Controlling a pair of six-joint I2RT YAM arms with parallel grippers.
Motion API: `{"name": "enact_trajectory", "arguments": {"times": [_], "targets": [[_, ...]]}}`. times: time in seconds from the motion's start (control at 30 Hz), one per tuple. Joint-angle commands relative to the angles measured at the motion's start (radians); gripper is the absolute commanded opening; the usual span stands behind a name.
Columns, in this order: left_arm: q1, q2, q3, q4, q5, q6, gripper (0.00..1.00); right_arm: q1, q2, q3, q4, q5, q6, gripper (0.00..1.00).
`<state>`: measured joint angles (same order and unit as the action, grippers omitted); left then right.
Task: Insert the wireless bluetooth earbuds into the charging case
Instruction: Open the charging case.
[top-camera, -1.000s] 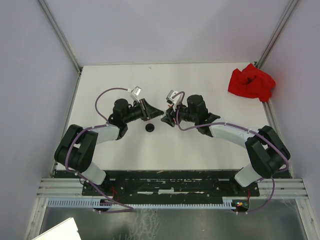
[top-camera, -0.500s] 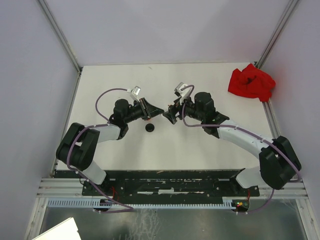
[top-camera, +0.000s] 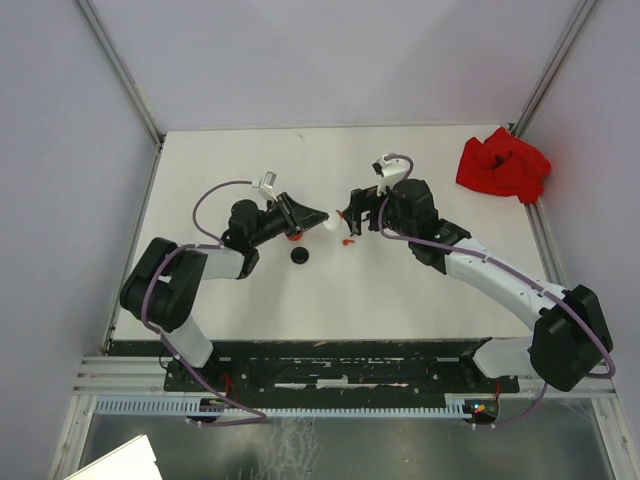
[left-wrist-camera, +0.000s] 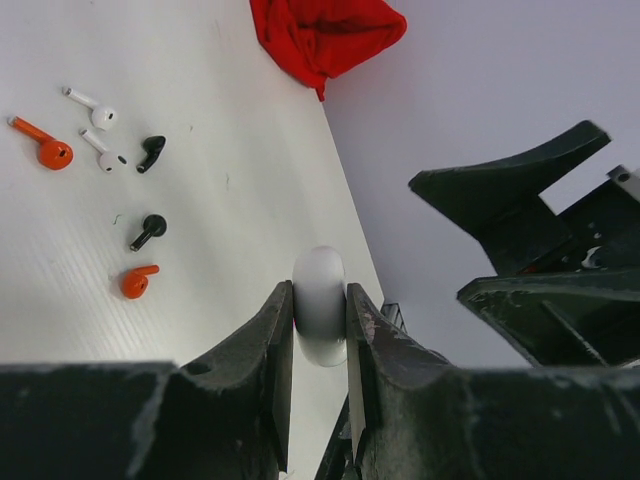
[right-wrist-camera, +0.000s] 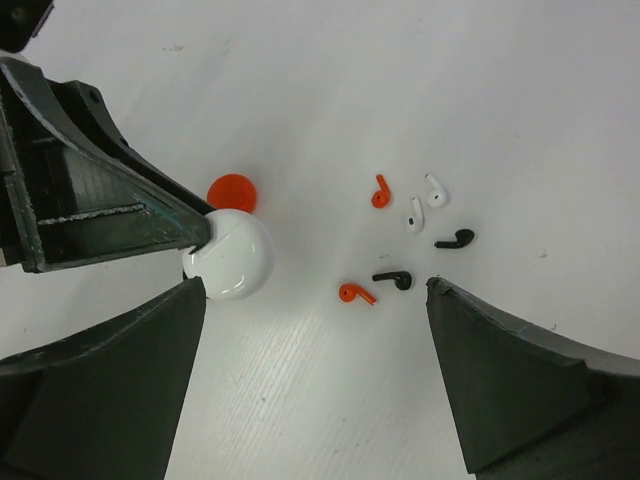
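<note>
The left hand (left-wrist-camera: 319, 298) is clenched on a white, round, glossy plastic charging case (left-wrist-camera: 320, 268), pinching it edge-on between both fingers and holding it off the white surface (left-wrist-camera: 200, 250). The right hand (right-wrist-camera: 315, 285) is released, its jaws spread wide with nothing between them, just across from the case. The tiny comma-shaped earbuds (right-wrist-camera: 393, 279), two white, two black and two orange-red, lie loose in a cluster on the surface below the right hand. A red round case (right-wrist-camera: 232, 190) sits beneath the left hand's fingers.

No earbud is in the white case, which looks shut. I judge the case is being presented. Next, the right hand must open its lid or drop for one earbud, which calls for a fine pinch.
</note>
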<state>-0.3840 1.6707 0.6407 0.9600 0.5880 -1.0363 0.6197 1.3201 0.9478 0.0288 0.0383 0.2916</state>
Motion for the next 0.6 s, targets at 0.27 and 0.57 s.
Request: {"name": "enact_trajectory", "arguments": {"times": [0.27, 0.57], "targets": [[-0.011, 0.004, 0.018, 0.147, -0.011, -0.115, 0.03, -0.001, 0.142, 0.042, 0.015, -0.021, 0.068, 0.99], [-0.022, 0.003, 0.010, 0.166, 0.007, -0.134, 0.03, -0.001, 0.210, 0.069, 0.044, -0.015, 0.068, 0.99]]}}
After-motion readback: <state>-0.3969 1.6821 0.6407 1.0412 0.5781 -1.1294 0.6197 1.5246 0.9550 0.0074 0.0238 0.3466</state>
